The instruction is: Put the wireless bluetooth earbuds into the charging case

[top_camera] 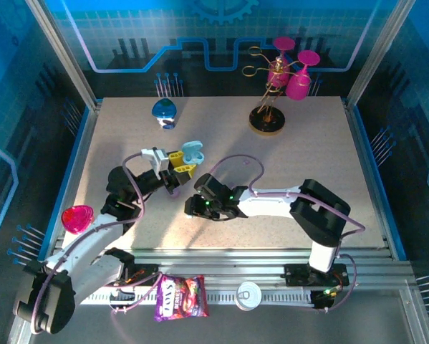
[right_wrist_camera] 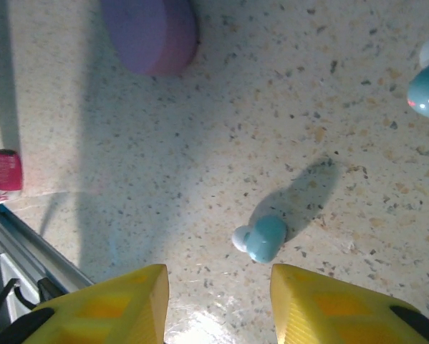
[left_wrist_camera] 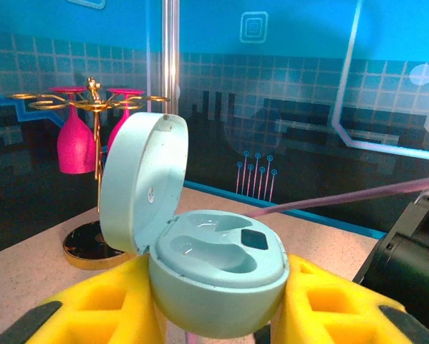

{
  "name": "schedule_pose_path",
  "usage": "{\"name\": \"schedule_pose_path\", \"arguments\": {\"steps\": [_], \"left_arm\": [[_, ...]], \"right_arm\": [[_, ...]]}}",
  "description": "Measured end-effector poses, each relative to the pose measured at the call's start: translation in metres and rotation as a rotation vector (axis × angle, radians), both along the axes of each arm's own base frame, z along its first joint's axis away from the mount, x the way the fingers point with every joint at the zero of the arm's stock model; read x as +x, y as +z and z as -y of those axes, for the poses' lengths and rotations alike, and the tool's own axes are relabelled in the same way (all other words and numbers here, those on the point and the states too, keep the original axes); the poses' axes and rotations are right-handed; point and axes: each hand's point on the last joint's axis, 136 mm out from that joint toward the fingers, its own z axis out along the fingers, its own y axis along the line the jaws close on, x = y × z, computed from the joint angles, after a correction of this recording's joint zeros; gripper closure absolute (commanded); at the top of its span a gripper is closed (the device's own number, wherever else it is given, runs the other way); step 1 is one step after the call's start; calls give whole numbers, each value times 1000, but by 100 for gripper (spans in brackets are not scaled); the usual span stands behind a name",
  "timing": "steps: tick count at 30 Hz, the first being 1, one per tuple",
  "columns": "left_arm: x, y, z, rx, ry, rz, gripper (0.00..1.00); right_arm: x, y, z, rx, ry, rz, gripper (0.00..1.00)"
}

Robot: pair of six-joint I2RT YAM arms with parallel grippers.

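Left gripper (left_wrist_camera: 218,326) clamps the pale blue-green pebble-shaped plastic case (left_wrist_camera: 221,265), lid up, lower centre of frame. Right gripper (right_wrist_camera: 218,308) jaws apart, empty; pale blue plastic earbud (right_wrist_camera: 261,238) lies on the speckled tabletop (right_wrist_camera: 200,143) just above them.

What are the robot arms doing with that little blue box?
The left gripper holds a pale blue charging case with its lid flipped open, and the slots inside look empty. The right gripper hovers open above a pale blue earbud lying on the table, not gripping it yet. So no earbud is in this case yet.
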Motion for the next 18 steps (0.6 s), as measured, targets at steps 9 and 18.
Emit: {"name": "schedule_pose_path", "arguments": {"steps": [9, 18], "left_arm": [[-1, 3, -1, -3, 10, 12, 74], [0, 3, -1, -3, 10, 11, 74]], "right_arm": [[-2, -15, -2, -16, -18, -52, 63], [-7, -30, -6, -21, -2, -100, 68]]}}
